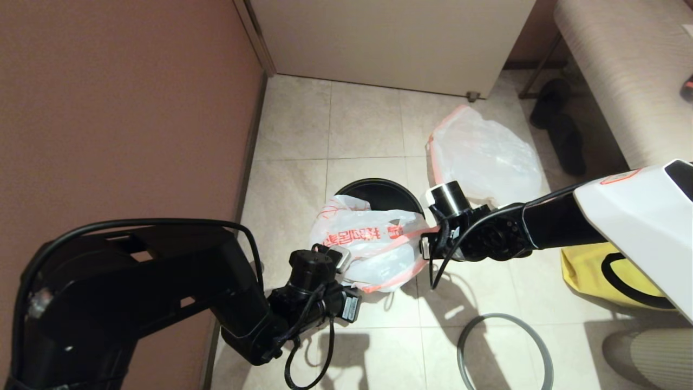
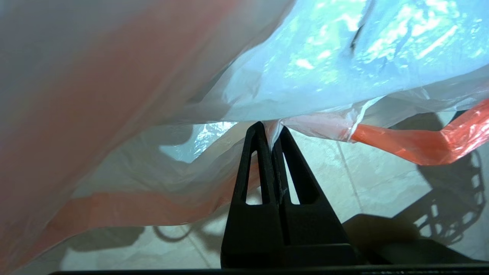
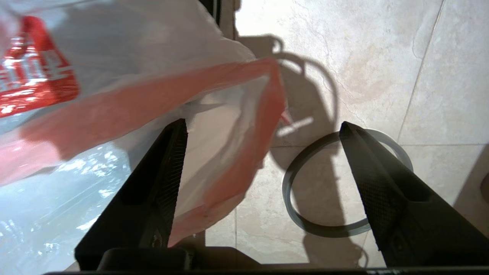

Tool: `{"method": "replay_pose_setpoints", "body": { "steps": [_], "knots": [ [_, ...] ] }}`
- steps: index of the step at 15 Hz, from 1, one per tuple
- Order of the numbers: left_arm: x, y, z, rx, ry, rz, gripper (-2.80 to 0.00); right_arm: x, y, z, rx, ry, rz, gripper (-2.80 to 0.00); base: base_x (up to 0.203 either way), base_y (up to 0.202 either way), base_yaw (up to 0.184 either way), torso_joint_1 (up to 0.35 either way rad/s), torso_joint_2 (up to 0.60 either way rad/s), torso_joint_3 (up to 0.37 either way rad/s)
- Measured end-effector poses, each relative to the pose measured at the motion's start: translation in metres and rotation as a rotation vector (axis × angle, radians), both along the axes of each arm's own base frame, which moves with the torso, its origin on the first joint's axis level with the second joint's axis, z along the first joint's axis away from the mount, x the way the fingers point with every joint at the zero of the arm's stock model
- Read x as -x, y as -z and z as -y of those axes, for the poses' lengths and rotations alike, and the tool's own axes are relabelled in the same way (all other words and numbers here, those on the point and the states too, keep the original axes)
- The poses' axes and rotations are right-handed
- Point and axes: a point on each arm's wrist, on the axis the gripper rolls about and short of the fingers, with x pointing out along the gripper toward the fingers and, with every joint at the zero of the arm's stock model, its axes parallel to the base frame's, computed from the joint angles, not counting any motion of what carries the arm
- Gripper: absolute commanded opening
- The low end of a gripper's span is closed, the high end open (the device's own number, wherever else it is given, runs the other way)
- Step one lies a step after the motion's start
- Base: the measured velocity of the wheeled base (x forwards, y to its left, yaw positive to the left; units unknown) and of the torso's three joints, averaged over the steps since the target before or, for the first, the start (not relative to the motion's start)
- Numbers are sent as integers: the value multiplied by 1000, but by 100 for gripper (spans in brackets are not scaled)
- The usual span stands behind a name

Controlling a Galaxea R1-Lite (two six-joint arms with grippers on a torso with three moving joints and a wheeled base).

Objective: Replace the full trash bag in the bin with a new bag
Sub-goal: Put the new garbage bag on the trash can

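Held the new bag (image 1: 373,244) up over the near side of the bin (image 1: 379,190), partly covering its mouth. Pinched a fold of the thin plastic between the shut fingers of the left gripper (image 2: 272,138), at the bag's near edge. Kept the right gripper (image 3: 263,131) wide apart at the bag's pink hem (image 3: 263,126), on the side away from the wall, with the hem lying between the fingers but not squeezed. Best, probably, to close on the hem first, then pull the two sides apart so the mouth opens wide, then lower it straight down into the bin without tugging hard, since thin plastic could tear or slip. Showed only a dark, glossy inside in the bin, with nothing seen in it. Sat the full trash bag (image 1: 484,157) on the floor just behind the bin, bulging. Lay the grey hoop (image 1: 544,352) flat on the floor, nearer than the bin. Rested a yellow fabric bag (image 1: 587,276) well off to the side.
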Motion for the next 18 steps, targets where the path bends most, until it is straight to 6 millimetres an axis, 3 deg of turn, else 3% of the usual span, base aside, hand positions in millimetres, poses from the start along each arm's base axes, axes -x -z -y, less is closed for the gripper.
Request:
{"method": "replay_pose_setpoints", "body": {
  "steps": [5, 14, 18],
  "knots": [
    [9, 15, -16, -75, 107, -42, -280, -5, 3, 4, -2, 12, 10, 0, 0, 0, 0, 0, 0, 0],
    [41, -13, -29, -23, 311, -48, -280, 4, -4, -2, 9, 2, 28, 0, 0, 0, 0, 0, 0, 0],
    [51, -6, -48, -126, 437, -95, -280, 2, -3, 2, 14, 10, 29, 0, 0, 0, 0, 0, 0, 0]
  ]
}}
